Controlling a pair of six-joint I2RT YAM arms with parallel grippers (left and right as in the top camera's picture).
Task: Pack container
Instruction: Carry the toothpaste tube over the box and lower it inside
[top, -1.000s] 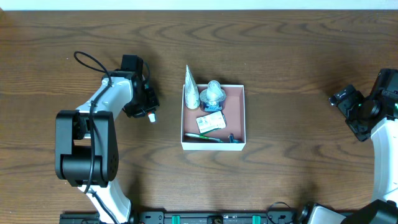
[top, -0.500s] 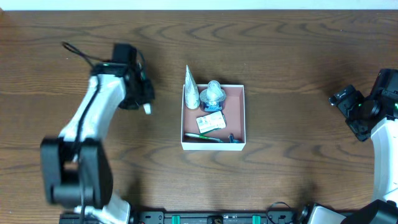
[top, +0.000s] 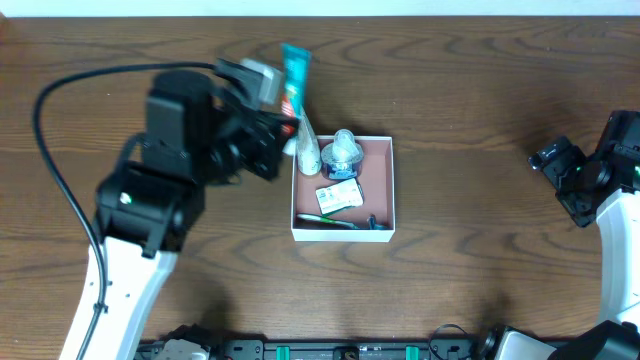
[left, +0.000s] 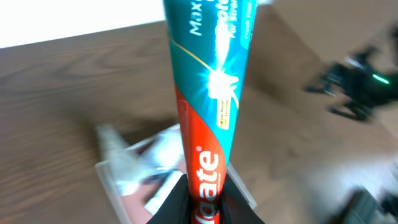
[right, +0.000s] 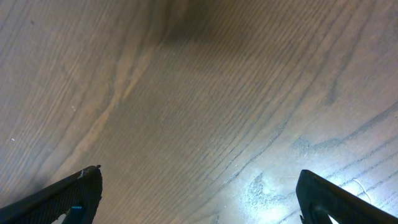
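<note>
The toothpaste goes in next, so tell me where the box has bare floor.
Free: inside the container, the floor strip along its right wall, beside the jar and packet. Crowded: the left side, with the white tube, plus a toothbrush along the near wall.

The container (top: 343, 236) is being borne by the surface (top: 480, 80) near its middle. A tapered tube (top: 307, 148) is being propped in the container's rear left corner, with a round jar (top: 343, 151) just to its right. A flat packet (top: 339, 195) is being held before them, and a toothbrush (top: 328, 221) along the front wall. A toothpaste tube (left: 211, 93) is being gripped at its lower end between the left fingers (left: 166, 210), above the container's rear left corner. The right fingers (right: 68, 196) are being held well apart from the container, over the surface's right edge
</note>
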